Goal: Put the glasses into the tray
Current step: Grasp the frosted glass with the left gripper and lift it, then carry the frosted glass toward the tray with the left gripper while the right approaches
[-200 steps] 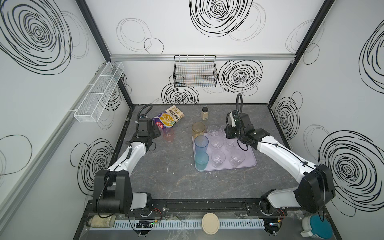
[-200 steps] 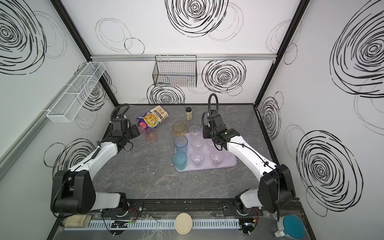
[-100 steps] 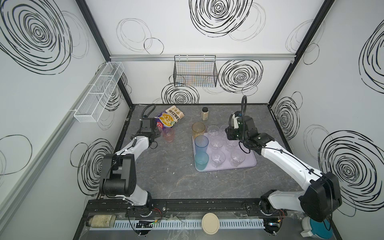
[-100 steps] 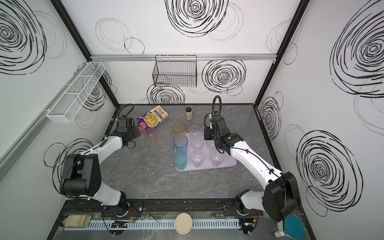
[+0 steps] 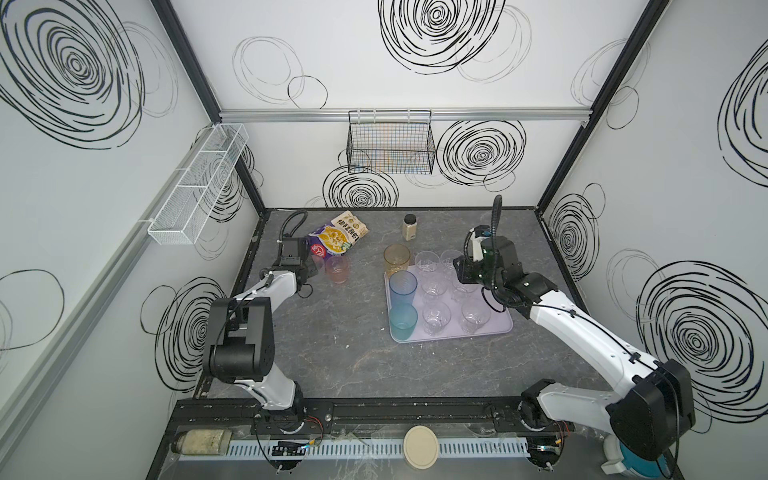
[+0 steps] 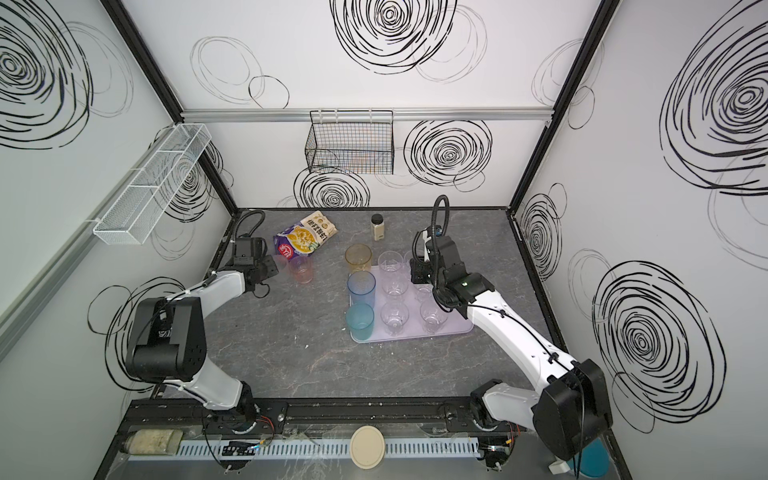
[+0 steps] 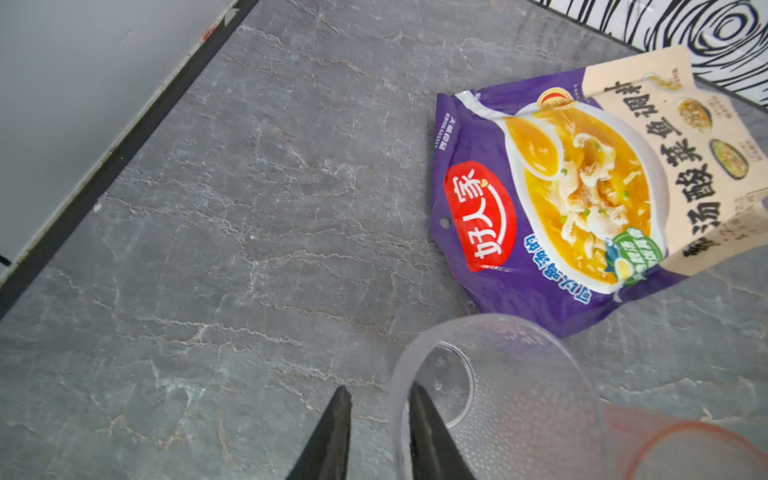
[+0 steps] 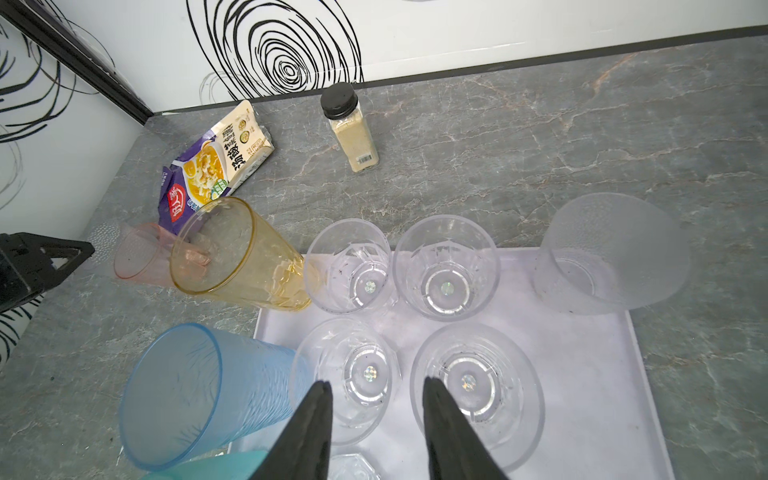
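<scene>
Left wrist view: frosted glass (image 7: 519, 407), pink glass (image 7: 685, 453) cut off. Right wrist view: teal glass (image 8: 208, 469) cut off.

The left arm (image 5: 266, 291) is reaching forward, low and bent at the elbow, and the left hand (image 7: 379, 388) is holding its fingers (image 7: 332, 432) a narrow gap apart. The right arm (image 5: 582, 328) is stretching forward with the right hand (image 8: 377, 381) pointing downward, fingers standing wider apart, gripping nothing.

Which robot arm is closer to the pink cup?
Left. The left tool is right beside the pink cup, at the rim of a frosted cup. The right tool hovers far across, above the tray.
</scene>
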